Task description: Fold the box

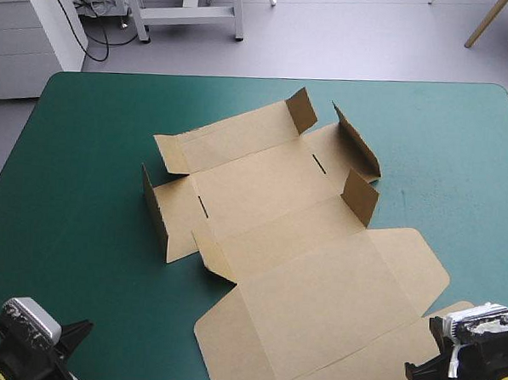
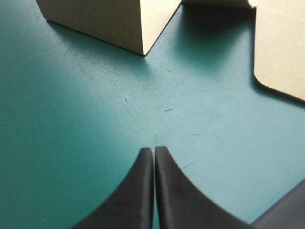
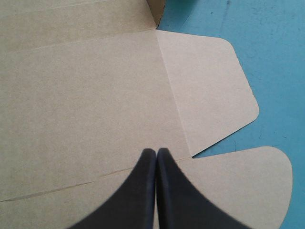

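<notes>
Box (image 1: 294,243) spread on teal-green cover (image 1: 84,190), few flaps upright; left fingers (image 2: 140,191), right fingers (image 3: 143,191) pressed together.

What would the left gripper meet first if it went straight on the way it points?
Only bare teal-green cover lies just ahead of the left gripper, jaws shut; beyond it, probably a raised flap corner of the box, though depth is unclear.

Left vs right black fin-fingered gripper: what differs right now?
The left gripper is over bare teal-green table cover, the cut brown board box ahead of it; the right gripper is over the box's flat lid panel. Left is at the table's near-left corner, right near-right. Shared: both shut, holding nothing.
</notes>
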You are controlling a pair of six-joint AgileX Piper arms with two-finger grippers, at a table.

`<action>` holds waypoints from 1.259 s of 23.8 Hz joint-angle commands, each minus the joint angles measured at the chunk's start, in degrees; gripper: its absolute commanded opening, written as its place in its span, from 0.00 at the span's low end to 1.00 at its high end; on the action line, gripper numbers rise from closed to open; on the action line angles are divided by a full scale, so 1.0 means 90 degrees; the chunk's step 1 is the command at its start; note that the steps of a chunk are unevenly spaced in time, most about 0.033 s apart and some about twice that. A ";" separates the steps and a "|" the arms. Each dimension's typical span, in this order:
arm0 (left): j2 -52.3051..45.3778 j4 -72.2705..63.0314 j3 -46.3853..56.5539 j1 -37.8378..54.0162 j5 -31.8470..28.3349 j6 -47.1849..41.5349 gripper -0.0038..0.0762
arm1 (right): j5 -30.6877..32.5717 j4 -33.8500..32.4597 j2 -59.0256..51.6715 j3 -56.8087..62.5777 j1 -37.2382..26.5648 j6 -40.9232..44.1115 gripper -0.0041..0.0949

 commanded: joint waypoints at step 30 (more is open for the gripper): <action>0.0088 0.0021 -0.0130 -0.0019 -0.0416 -0.0062 0.04 | 0.0623 -0.0005 0.4940 -0.5075 0.0007 -0.0020 0.63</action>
